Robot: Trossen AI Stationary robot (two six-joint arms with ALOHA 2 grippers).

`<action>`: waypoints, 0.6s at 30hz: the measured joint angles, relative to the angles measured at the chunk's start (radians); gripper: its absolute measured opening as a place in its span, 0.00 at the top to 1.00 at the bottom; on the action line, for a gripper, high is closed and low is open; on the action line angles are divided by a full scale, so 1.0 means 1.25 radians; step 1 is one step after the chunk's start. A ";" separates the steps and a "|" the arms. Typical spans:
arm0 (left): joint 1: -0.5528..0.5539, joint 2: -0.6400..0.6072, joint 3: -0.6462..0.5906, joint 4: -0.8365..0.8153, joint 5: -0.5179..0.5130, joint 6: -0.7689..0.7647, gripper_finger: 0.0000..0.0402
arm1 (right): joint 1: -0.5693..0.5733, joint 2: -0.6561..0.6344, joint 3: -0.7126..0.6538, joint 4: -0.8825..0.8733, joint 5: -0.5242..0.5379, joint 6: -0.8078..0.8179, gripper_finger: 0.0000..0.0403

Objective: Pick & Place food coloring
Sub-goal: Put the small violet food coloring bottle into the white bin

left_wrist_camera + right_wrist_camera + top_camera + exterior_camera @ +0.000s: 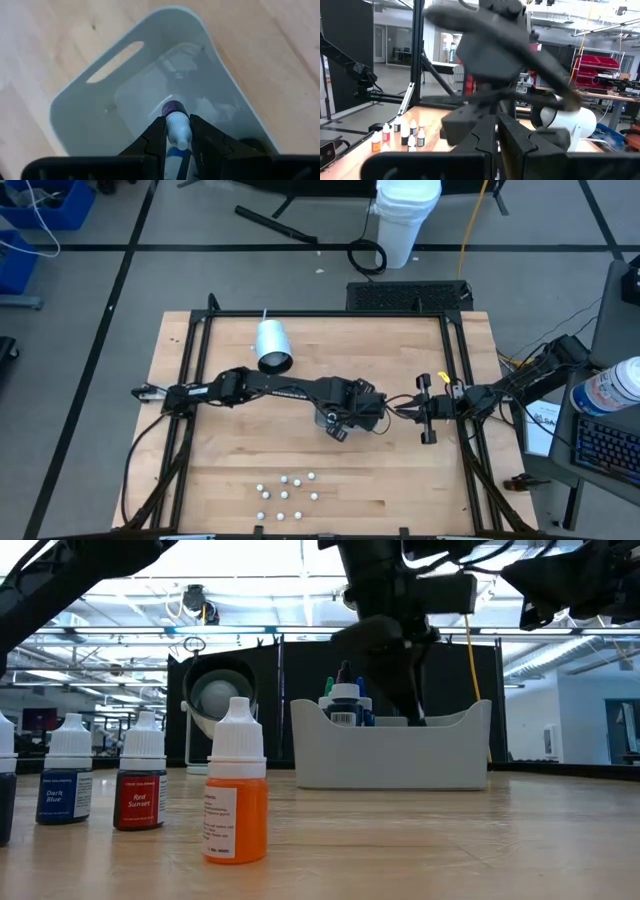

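High view, left arm: reaches across the table [400, 490] to its middle; the left gripper [338, 423] hangs over the grey tray [330, 420], which the arm mostly covers.
High view, right arm: waits at the table's right edge, right gripper [405, 409] pointed toward the middle, near the left arm's wrist.
High view, food coloring: a cluster of small white-capped bottles [287, 494] stands near the front edge, well apart from the tray.
High view, other: a white cylinder [272, 345] lies on its side behind the left arm.

Low view, bottles: an orange bottle [236, 785] stands nearest, with a red-labelled one [141, 786] and a dark blue one [68, 783] to its side (all upright, white caps).
Low view, tray: several bottles [343, 703] already stand inside, their tops showing above the rim; the dark gripper comes down from above into it.

Left wrist view, grip: fingers [156, 136] clamped on one dark-bodied, white-capped bottle [177, 127], held directly above the tray's interior; whether it touches the floor cannot be told.

Right wrist view, fingers: pressed together, holding nothing; the left arm fills the picture beyond, the bottle cluster off to one side.
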 joint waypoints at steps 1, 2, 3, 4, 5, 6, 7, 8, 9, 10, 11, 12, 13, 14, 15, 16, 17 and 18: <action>-0.001 0.002 0.000 -0.001 0.000 0.009 0.82 | 0.000 0.000 0.000 0.000 -0.001 0.000 0.96; -0.002 0.003 0.000 -0.004 0.000 0.021 0.82 | 0.000 0.000 0.000 0.000 -0.001 0.000 0.96; -0.003 0.003 0.000 -0.005 0.000 0.042 0.82 | 0.000 0.000 0.000 0.000 -0.001 0.000 0.96; -0.005 0.002 0.000 -0.005 0.000 0.065 0.82 | 0.000 0.000 0.000 0.000 -0.001 0.000 0.96; -0.006 0.001 0.000 -0.006 0.000 0.089 0.82 | 0.000 0.000 0.000 0.000 -0.001 0.000 0.96; -0.008 0.000 0.000 -0.008 0.000 0.114 0.82 | 0.000 0.000 0.000 0.000 -0.001 0.000 0.96; -0.009 0.000 0.000 -0.010 0.000 0.135 0.82 | 0.000 0.000 0.000 0.000 -0.001 0.001 0.96; -0.011 0.000 0.000 -0.010 0.000 0.151 0.82 | 0.000 0.000 0.000 -0.001 -0.001 0.004 0.96; -0.012 0.001 0.000 -0.007 0.001 0.160 0.82 | 0.000 0.000 0.000 0.000 -0.001 0.006 0.96; -0.012 0.001 0.000 -0.004 0.001 0.166 0.82 | 0.000 0.000 0.000 0.000 -0.002 0.006 0.96; -0.012 0.001 0.000 -0.002 0.001 0.168 0.82 | 0.000 0.000 0.000 0.000 -0.002 0.006 0.96; -0.012 0.000 0.000 -0.002 0.004 0.167 0.82 | 0.000 0.000 0.000 0.000 -0.001 0.006 0.96; -0.012 0.000 0.000 -0.002 0.009 0.161 0.82 | 0.000 0.000 0.000 0.000 -0.001 0.006 0.96; -0.010 0.000 0.000 -0.003 0.016 0.152 0.82 | 0.000 0.000 0.000 -0.001 -0.001 0.006 0.96; -0.008 0.000 0.000 -0.004 0.024 0.142 0.82 | 0.000 0.000 0.000 -0.001 -0.001 0.006 0.96; -0.006 0.000 0.000 -0.004 0.031 0.132 0.82 | 0.000 0.000 0.000 0.000 -0.001 0.006 0.96; -0.004 0.000 0.000 -0.003 0.038 0.123 0.82 | 0.000 0.000 0.000 0.000 -0.001 0.005 0.96; -0.003 0.000 0.000 -0.003 0.043 0.114 0.82 | 0.000 0.000 0.000 0.000 -0.001 0.003 0.96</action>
